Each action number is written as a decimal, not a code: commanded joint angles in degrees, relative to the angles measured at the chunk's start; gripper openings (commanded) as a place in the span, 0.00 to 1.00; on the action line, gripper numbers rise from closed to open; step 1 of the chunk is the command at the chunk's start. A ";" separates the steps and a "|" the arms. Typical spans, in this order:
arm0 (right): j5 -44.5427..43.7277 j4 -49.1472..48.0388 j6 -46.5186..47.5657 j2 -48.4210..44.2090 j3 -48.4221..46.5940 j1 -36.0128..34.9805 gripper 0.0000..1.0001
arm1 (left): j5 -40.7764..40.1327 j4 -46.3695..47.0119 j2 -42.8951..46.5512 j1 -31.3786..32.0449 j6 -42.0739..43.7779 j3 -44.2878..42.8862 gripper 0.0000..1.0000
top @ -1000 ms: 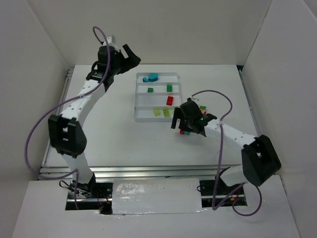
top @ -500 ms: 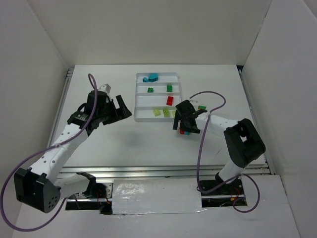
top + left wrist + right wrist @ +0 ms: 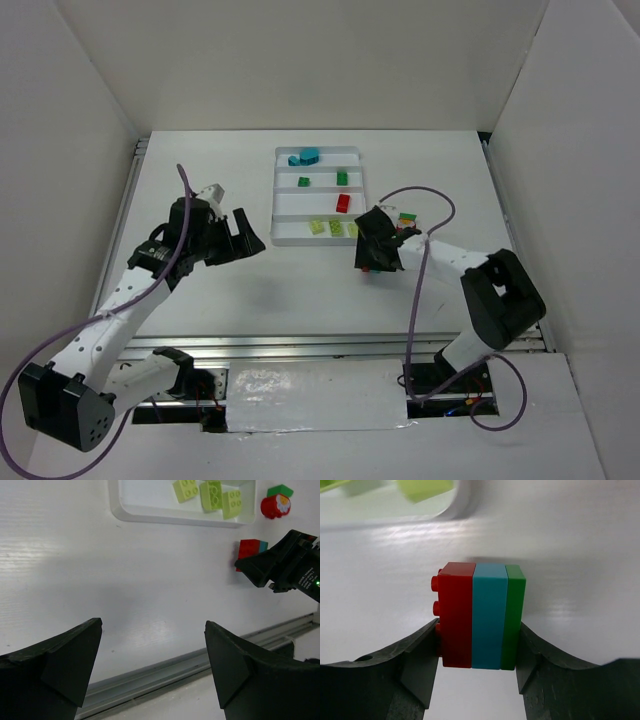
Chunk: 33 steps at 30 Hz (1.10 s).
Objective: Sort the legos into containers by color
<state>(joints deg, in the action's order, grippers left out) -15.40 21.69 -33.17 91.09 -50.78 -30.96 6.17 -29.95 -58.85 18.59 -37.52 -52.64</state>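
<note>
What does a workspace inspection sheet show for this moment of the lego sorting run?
Surface: white table, no spills seen.
Job's things: white tray holds, far to near, teal bricks, green bricks, one red brick and yellow-green bricks. A red-teal-green stack stands on the table outside the tray.
Clutter: red flower piece next to a loose green brick, right of the tray.
Grippers: left gripper open and empty above the table. Right gripper closed on the stack's two sides.
Cables: purple cables loop along both arms, off the bricks.
Surroundings: white walls, metal rail at the near edge.
</note>
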 commanded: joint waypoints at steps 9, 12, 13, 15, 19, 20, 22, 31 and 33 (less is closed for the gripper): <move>15.13 -8.59 6.53 -28.50 6.66 -15.52 0.04 | 25.10 18.52 -2.23 4.25 -10.73 2.55 0.96; 16.54 -9.30 7.68 -31.58 5.70 -18.77 0.03 | 25.73 22.20 -3.02 6.71 -14.42 2.72 0.95; 16.63 -9.13 8.29 -32.20 5.17 -19.57 0.03 | 26.08 23.70 -3.20 7.33 -15.38 3.07 0.95; 15.84 -8.42 8.91 -32.29 3.42 -22.46 0.03 | 26.78 27.47 -3.72 9.44 -18.28 4.03 0.94; 12.33 -7.28 9.70 -32.12 0.60 -26.68 0.03 | 24.86 29.25 -5.48 13.31 -20.84 3.78 0.93; 11.54 -7.28 9.79 -32.03 -0.10 -27.22 0.04 | 24.59 29.43 -5.92 14.01 -21.36 3.60 0.92; 8.99 -7.02 9.70 -31.85 -0.63 -28.19 0.04 | 24.33 31.44 -6.98 15.77 -21.98 3.42 0.92; -0.94 -7.45 7.77 -33.96 -0.28 -29.16 0.06 | 22.83 31.97 -7.60 18.15 -22.86 4.13 0.63; -0.78 -7.45 7.94 -33.70 -0.45 -29.24 0.07 | 22.92 31.89 -7.95 18.32 -22.60 3.69 0.34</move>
<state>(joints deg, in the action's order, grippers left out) -12.80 16.01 -25.02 59.07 -49.17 -59.53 29.02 -0.95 -67.00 36.51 -59.94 -48.73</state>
